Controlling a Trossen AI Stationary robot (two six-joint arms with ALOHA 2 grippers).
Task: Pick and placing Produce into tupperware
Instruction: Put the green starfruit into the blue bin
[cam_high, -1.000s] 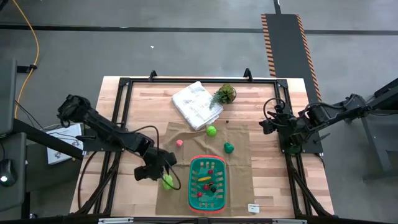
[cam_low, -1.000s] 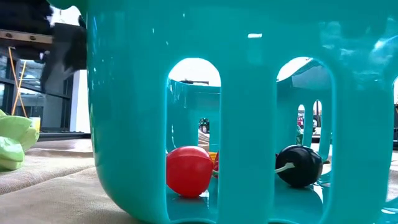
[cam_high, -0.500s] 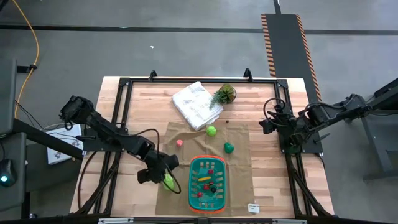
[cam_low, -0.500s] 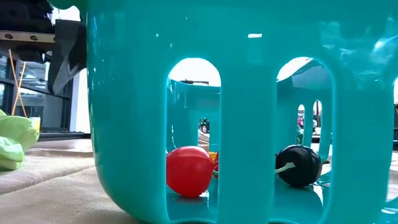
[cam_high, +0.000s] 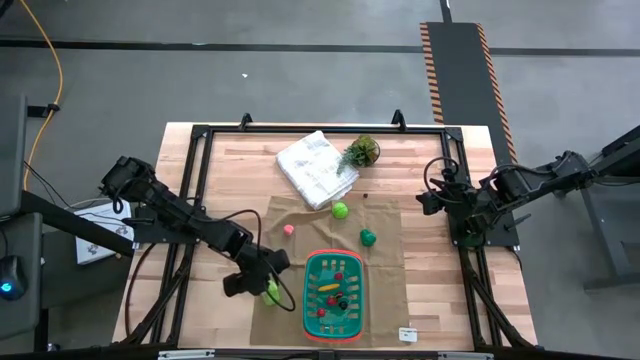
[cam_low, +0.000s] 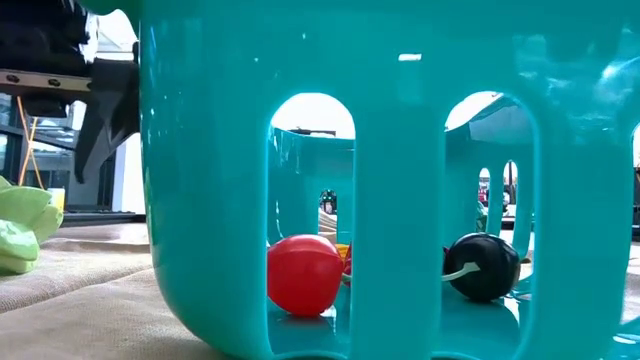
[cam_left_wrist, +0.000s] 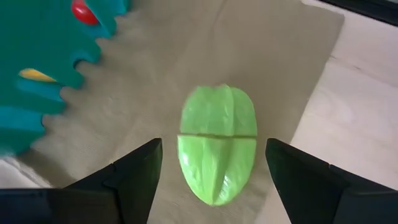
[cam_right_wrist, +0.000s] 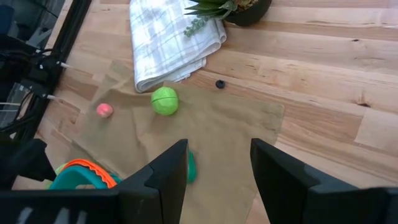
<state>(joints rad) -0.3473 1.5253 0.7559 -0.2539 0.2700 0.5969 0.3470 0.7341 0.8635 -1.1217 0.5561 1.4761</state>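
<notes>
Lime-green ridged produce piece (cam_left_wrist: 217, 144) lying on the tan mat (cam_left_wrist: 186, 56) at lower left of the high view, just beside the tupperware (cam_high: 334, 295); probably light, stiff, slick plastic, best pinched across its narrow middle. Left gripper (cam_left_wrist: 214, 171) fingers spread wide, straddling it, apparently touching nothing. Right gripper (cam_right_wrist: 217, 171) parked at right edge of tabletop, fingers apart, empty.

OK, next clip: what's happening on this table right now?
The left claw hangs open over a light green ridged fruit lying on the brown cloth just left of the green basket, one finger on each side, not gripping it. The basket holds several small pieces, among them a red ball. A green ball, a darker green piece and a small pink piece lie out on the cloth. The right claw waits open at the table's right edge.
</notes>
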